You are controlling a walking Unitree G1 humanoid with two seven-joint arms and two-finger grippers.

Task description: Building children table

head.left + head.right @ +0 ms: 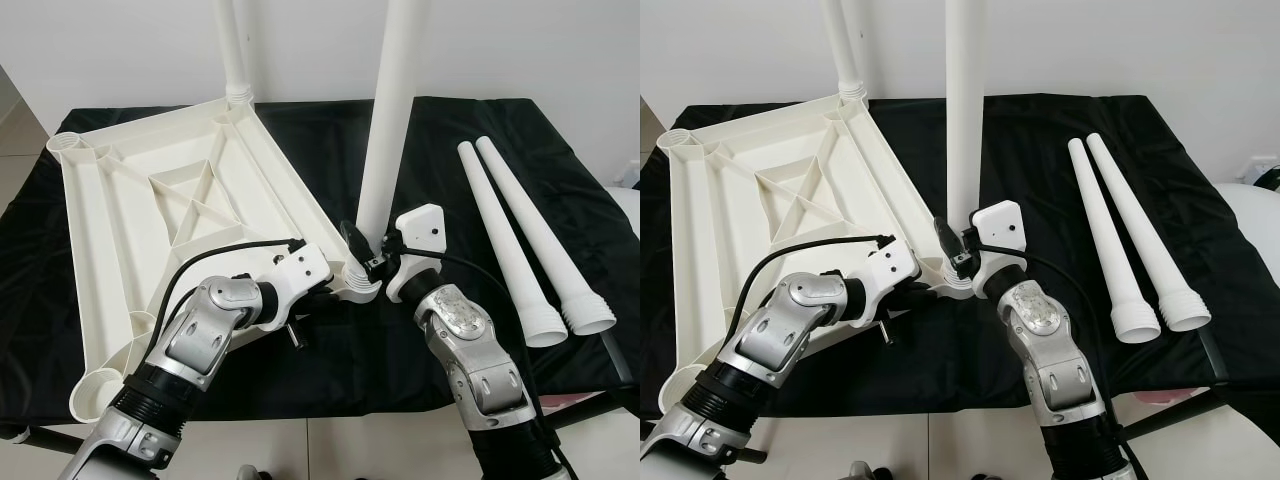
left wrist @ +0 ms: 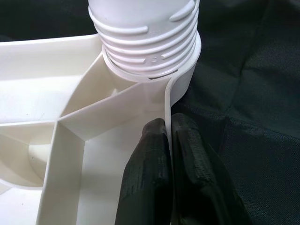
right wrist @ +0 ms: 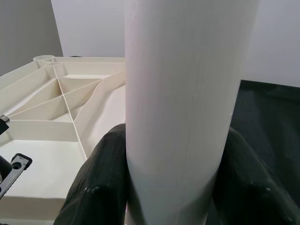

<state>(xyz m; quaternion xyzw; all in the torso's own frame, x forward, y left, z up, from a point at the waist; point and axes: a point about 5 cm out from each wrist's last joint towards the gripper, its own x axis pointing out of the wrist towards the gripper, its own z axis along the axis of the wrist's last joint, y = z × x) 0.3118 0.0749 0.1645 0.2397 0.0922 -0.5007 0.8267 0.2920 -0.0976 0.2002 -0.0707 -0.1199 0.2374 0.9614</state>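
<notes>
Two grippers work at the near corner of the upturned white tabletop on the black cloth: the left gripper pinches its rim, the right gripper clasps the upright leg in the corner socket, two loose legs lying beyond.

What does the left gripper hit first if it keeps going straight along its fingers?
Likely the threaded base of the upright leg seated in the corner socket. The left gripper is pinched on the tabletop's edge wall, and that wall runs straight into the socket. Depth is hard to judge.
</notes>
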